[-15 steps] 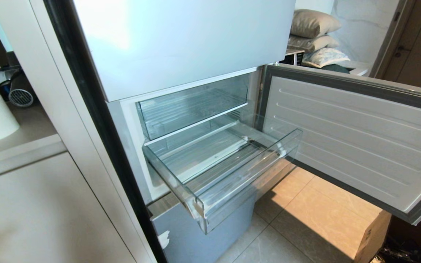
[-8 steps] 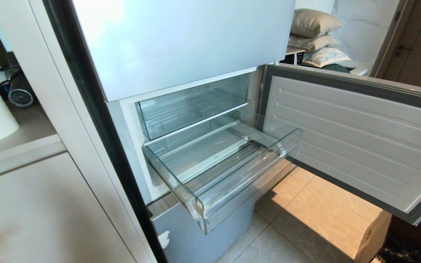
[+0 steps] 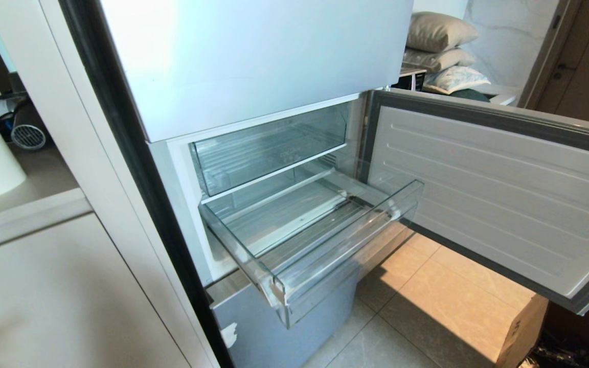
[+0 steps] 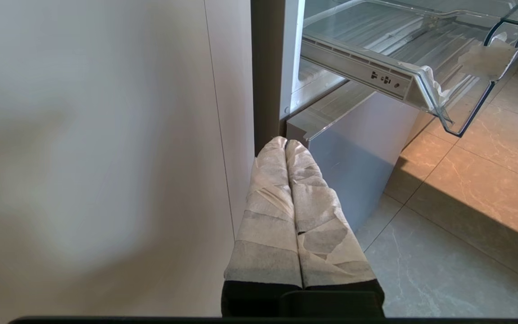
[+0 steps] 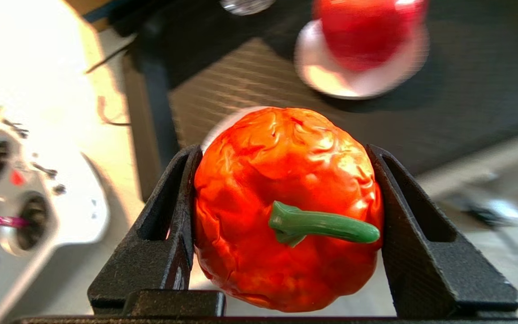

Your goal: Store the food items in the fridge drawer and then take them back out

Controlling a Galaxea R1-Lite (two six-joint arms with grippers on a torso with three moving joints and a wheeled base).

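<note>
In the head view we see only the fridge drawer (image 3: 320, 240), pulled out and empty, with neither arm in frame. Our right wrist view alone shows the right gripper (image 5: 286, 157), its jaws pinching the red-orange food item (image 5: 281, 189) above a dark surface. Our left wrist view shows the left gripper (image 4: 286, 143), fingers pressed together, low beside the fridge.
</note>
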